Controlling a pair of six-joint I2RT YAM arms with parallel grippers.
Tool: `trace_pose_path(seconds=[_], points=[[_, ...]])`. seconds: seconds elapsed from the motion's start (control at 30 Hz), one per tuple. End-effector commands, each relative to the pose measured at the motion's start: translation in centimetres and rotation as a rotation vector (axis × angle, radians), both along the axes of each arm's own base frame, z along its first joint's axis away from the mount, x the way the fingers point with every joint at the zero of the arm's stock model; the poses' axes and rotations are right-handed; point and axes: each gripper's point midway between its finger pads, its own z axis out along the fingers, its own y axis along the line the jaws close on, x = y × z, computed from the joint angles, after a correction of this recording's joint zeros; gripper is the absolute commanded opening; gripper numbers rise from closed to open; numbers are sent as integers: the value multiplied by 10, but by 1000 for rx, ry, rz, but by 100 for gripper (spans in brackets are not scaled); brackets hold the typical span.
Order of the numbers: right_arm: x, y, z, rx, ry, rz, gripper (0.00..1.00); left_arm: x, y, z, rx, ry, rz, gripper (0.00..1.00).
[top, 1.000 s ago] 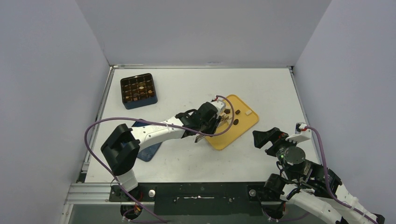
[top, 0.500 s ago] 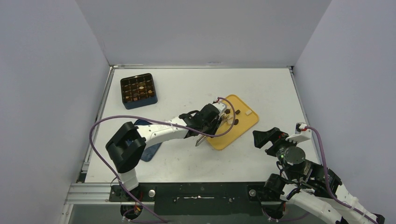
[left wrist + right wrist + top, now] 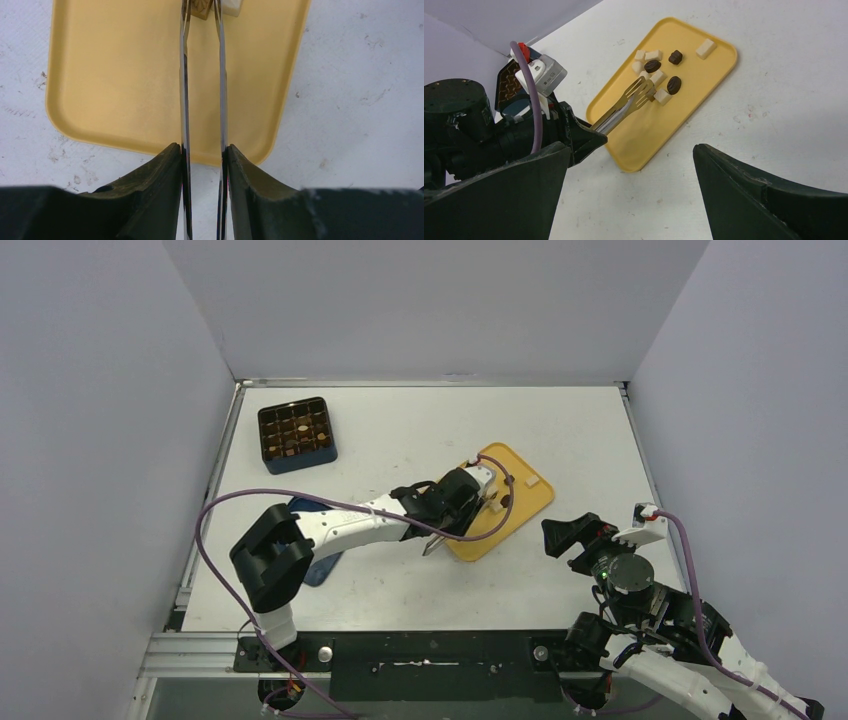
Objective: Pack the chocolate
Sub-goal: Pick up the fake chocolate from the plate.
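My left tool (image 3: 201, 152) was clamped narrow on the tongs (image 3: 624, 107), one finger pressed against each metal arm, so the two blades ran nearly side by side with a thin gap between them. The tool sat at the near edge of the yellow tray (image 3: 110, 75), and the tongs reached from there across the tray's bare near half toward its far end. The chocolate (image 3: 674, 84) lay clustered at that far end: three dark rounded pieces and several cream-white cubes, loosely scattered, with one cream cube alone near the tray's far right corner. In my left wrist view a mid-brown piece (image 3: 201, 7) sat right between the tongs' tips at the tray's far end, with a cream cube just to the right of it. Whether the tips were pinching that piece or only framing it, I could not tell. From the right wrist view the tips showed beside two cream cubes in the cluster. My right tool (image 3: 631, 155) stood spread wide with nothing between its fingers, off the tray's near right side over the desk (image 3: 400, 430). A dark box (image 3: 297, 433) of small compartments, some holding pieces, stood well apart from the tray, to its far left. A flat blue thing (image 3: 325, 562) lay to the tray's near left, partly under my left arm.
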Motion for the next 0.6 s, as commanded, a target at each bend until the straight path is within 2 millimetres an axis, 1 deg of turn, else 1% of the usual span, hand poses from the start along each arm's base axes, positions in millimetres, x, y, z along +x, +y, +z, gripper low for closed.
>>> trace_pose_path(seconds=[0.0, 0.17, 0.37, 0.47, 0.57], points=[[3, 1, 5, 13, -15, -15, 100, 3, -14, 23, -24, -53, -14, 34], [3, 1, 5, 14, -16, -14, 100, 6, -12, 16, 4, -52, -3, 35], [3, 1, 5, 14, -18, -16, 100, 9, -8, 13, 29, -66, 8, 36], [3, 1, 5, 13, -18, -16, 100, 13, -1, 13, 58, -86, 30, 36], [4, 0, 5, 12, -19, -18, 100, 12, -2, 15, 51, -87, 25, 33]])
